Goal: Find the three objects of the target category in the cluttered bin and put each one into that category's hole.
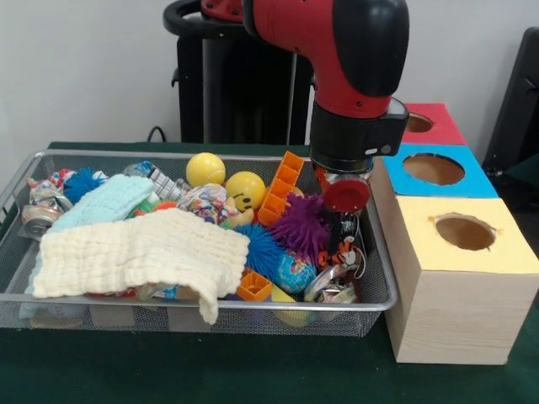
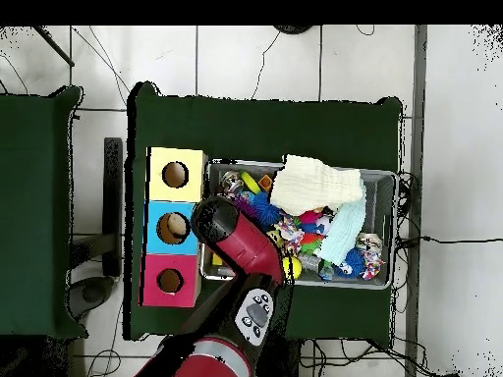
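Reaching down from above, the red and black arm [image 1: 354, 76] puts its gripper [image 1: 344, 220] into the right end of the wire mesh bin [image 1: 17, 189], beside the purple spiky ball [image 1: 301, 225]; whether its claw is open or closed cannot be told, since clutter hides the tips. Filling the bin are a cream waffle cloth [image 1: 139, 252], a light blue cloth [image 1: 105, 202], two yellow balls [image 1: 226, 179] and an orange plastic piece [image 1: 280, 187]. Just right of the bin stand three boxes with round holes: yellow [image 1: 459, 244], blue [image 1: 446, 172] and red [image 1: 431, 124].
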Controlling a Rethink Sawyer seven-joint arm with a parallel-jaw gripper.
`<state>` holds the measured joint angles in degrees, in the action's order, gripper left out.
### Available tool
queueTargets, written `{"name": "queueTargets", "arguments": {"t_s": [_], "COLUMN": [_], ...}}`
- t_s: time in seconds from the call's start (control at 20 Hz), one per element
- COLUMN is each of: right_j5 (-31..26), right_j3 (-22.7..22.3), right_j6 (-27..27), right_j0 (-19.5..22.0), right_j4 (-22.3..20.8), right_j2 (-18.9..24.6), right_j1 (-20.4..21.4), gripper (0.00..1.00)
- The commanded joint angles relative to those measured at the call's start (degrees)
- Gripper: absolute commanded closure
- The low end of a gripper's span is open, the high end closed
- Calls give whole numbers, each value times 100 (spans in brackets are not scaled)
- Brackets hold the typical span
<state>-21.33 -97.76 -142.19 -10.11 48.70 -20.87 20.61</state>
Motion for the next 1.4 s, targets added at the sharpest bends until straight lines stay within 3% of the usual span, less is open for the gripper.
{"name": "queueTargets", "arguments": {"t_s": [0.05, 0.3, 0.95, 1.0, 1.4], "right_j5": [-653, -824, -763, -782, -914], "right_j3": [285, 439, 396, 408, 456], "right_j6": [-784, -867, -856, -875, -924], "right_j0": [-52, -151, -11, 0, -10], "right_j4": [-610, -839, -947, -974, -1024], "right_j2": [-93, -393, -329, -335, -397], "right_j1": [-334, -368, -319, -313, -322], "gripper": [0, 0, 0, 100, 100]}}
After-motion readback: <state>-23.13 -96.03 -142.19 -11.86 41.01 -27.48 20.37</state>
